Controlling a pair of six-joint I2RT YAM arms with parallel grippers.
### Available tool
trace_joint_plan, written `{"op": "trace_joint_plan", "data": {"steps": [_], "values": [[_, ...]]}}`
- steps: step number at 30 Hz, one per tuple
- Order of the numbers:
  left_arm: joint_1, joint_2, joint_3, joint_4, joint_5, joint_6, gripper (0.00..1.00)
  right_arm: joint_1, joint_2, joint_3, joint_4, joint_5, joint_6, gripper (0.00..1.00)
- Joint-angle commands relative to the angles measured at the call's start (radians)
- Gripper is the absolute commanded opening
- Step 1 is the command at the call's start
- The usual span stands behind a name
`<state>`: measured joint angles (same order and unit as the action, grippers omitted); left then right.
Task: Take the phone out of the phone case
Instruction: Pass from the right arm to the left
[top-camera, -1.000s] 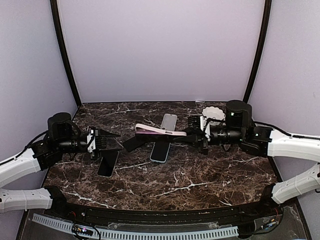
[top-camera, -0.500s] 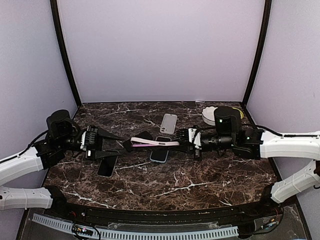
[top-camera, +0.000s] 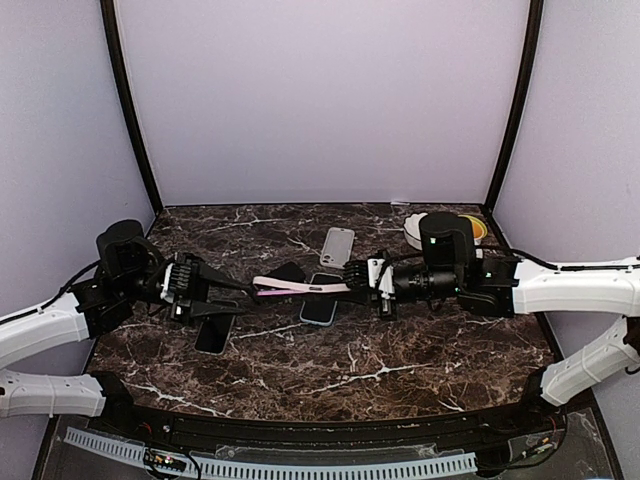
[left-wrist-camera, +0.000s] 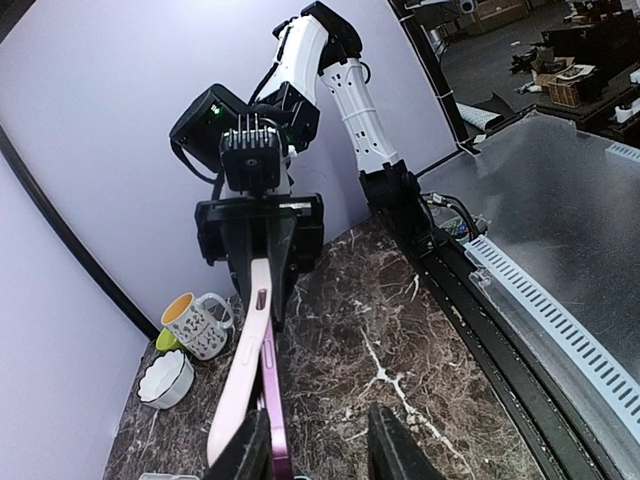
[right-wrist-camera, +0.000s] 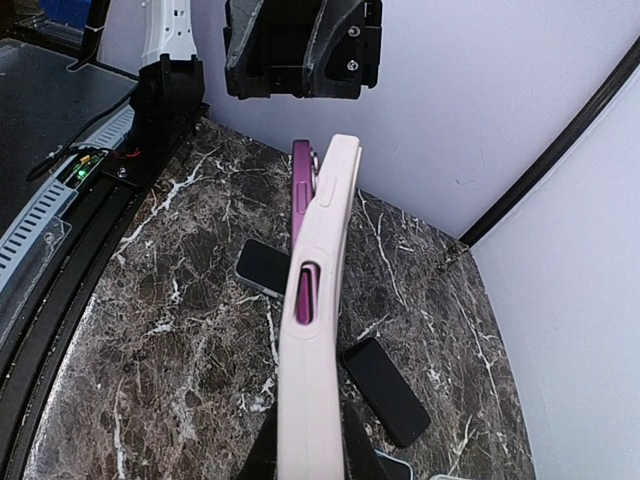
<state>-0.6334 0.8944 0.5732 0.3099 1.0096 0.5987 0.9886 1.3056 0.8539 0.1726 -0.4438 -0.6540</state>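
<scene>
Right gripper (top-camera: 358, 277), clamped on the pink phone case (right-wrist-camera: 320, 300), has been carried left above the table (top-camera: 400, 350), so the purple phone (right-wrist-camera: 302, 175) at its free end is straddled by the narrowing, still-unclosed left gripper (top-camera: 242, 288), readied for extraction.

Dark marble-look table (top-camera: 400, 370) inside a lavender booth.
The tabletop is dark brown with white veins, closed in by a plain lavender back wall (top-camera: 320, 100) and matching side walls on the left (top-camera: 50, 150) and right (top-camera: 590, 150). A black curved left pole (top-camera: 130, 110) and right pole (top-camera: 517, 100) rise at the far corners where the walls meet. A white slotted strip (top-camera: 330, 468) runs along the near edge. Beyond it, the left wrist view shows a dull metal sheet (left-wrist-camera: 560, 230) and what look like brown boxes (left-wrist-camera: 565, 85). The light is soft and even.
</scene>
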Motion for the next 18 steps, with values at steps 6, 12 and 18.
{"op": "trace_joint_plan", "data": {"steps": [6,12,18], "values": [[-0.014,0.027,0.001,-0.034,-0.082,0.025,0.36,0.017,-0.020,0.056,0.111,-0.030,0.018,0.00],[-0.020,0.046,0.003,-0.026,-0.115,0.019,0.37,0.028,-0.017,0.058,0.117,-0.038,0.022,0.00],[-0.028,0.059,0.004,-0.024,-0.119,0.018,0.36,0.039,0.000,0.065,0.147,-0.044,0.038,0.00]]}}
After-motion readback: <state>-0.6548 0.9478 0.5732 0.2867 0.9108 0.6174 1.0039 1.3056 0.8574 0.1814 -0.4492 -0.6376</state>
